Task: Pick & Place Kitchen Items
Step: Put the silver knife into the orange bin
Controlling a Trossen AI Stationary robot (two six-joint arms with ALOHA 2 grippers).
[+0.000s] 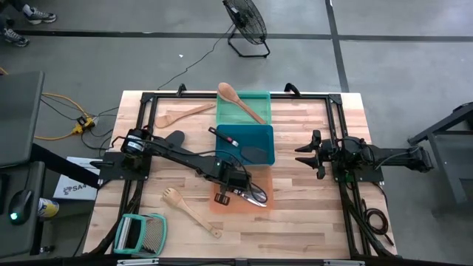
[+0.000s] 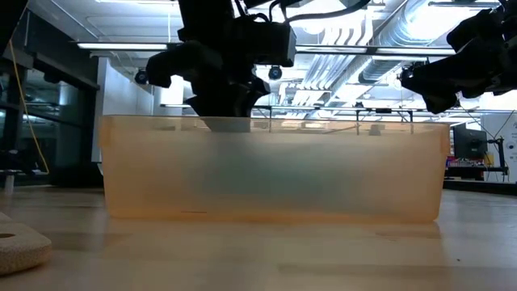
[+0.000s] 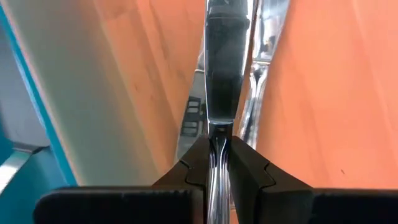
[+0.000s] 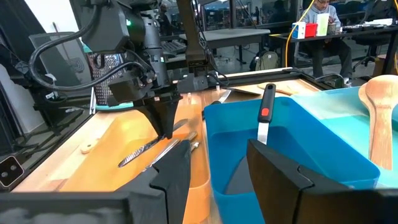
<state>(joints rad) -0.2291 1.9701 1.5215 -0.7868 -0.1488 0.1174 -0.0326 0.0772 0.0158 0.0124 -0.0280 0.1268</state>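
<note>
From above, the left gripper (image 1: pixel 235 191) is down in the orange tray (image 1: pixel 260 209), which sits on the wooden tabletop (image 1: pixel 310 214) just in front of the blue tray (image 1: pixel 262 137). Shiny metal pieces (image 1: pixel 255 197) lie in the orange tray beside it. The left wrist view shows what the top view cannot: the jaws are pressed tight on a thin silver knife (image 3: pixel 221 87), with a second silver piece (image 3: pixel 264 68) lying right beside it on the orange floor of the tray.

The low view shows mostly the foggy orange tray wall (image 2: pixel 275 174), with the dark left arm (image 2: pixel 226 73) dipping in from above. What lies inside is hidden there.

The right gripper (image 1: pixel 307 154) waits off to the side of the blue tray, touching nothing. Its jaws are spread part way, with nothing between them. Its wrist view looks across the blue tray and shows a black spatula (image 4: pixel 265 115) with a red mark leaning inside it. It also shows the left gripper (image 4: pixel 165 127) standing over the silver pieces (image 4: pixel 149 148).

The top view shows the rest: a wooden spoon (image 1: pixel 238 100) across the green tray (image 1: pixel 244 111), a wooden spatula (image 1: pixel 181 115) beside that tray, a wooden fork (image 1: pixel 188 210) near the orange tray, and a black spatula (image 1: pixel 171 138) by the left arm.
</note>
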